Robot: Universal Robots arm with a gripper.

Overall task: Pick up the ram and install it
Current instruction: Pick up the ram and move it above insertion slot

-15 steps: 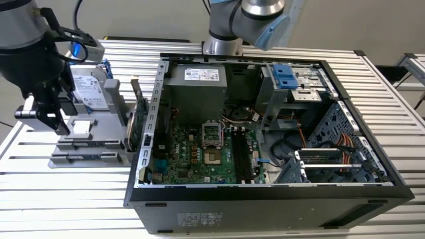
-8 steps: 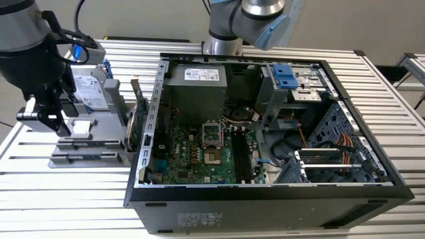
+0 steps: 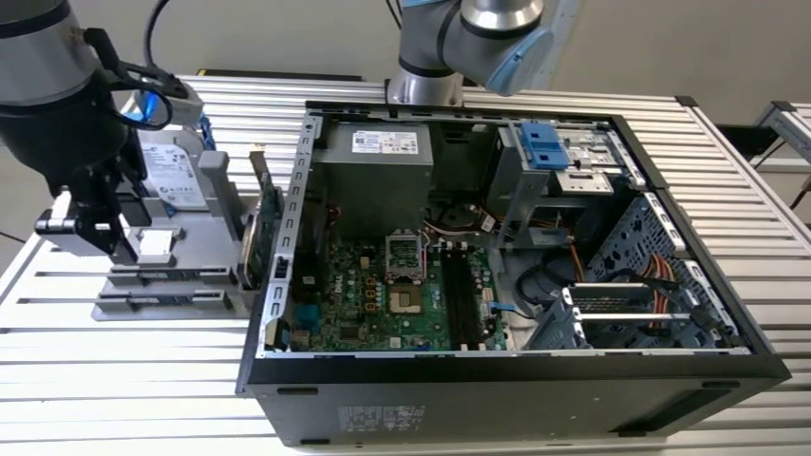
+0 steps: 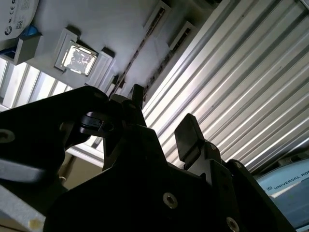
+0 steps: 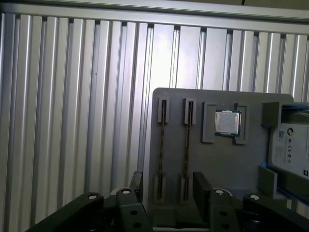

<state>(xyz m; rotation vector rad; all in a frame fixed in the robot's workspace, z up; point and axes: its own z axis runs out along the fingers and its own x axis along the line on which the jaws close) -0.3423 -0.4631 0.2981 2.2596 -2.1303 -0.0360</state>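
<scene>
Ram (image 5: pixel 162 145) stands on edge in a slot of the gray holder (image 5: pixel 227 164), on the slatted table (image 3: pixel 127 380) at the exterior view's left. My hand (image 5: pixel 169 187) hovers above it, released, fingers (image 5: pixel 203 186) spread either side of the slots. Beside them sit a chip (image 5: pixel 227 122) and a hard drive (image 5: pixel 289 150). Rightward stands the open computer case (image 3: pixel 507 399).

Small print, too fine to read, stands on a white label on the power supply (image 3: pixel 380 176), the drive (image 5: pixel 291 152) label, the case (image 3: pixel 380 416) wall and the arm (image 4: pixel 288 191) casing.
</scene>
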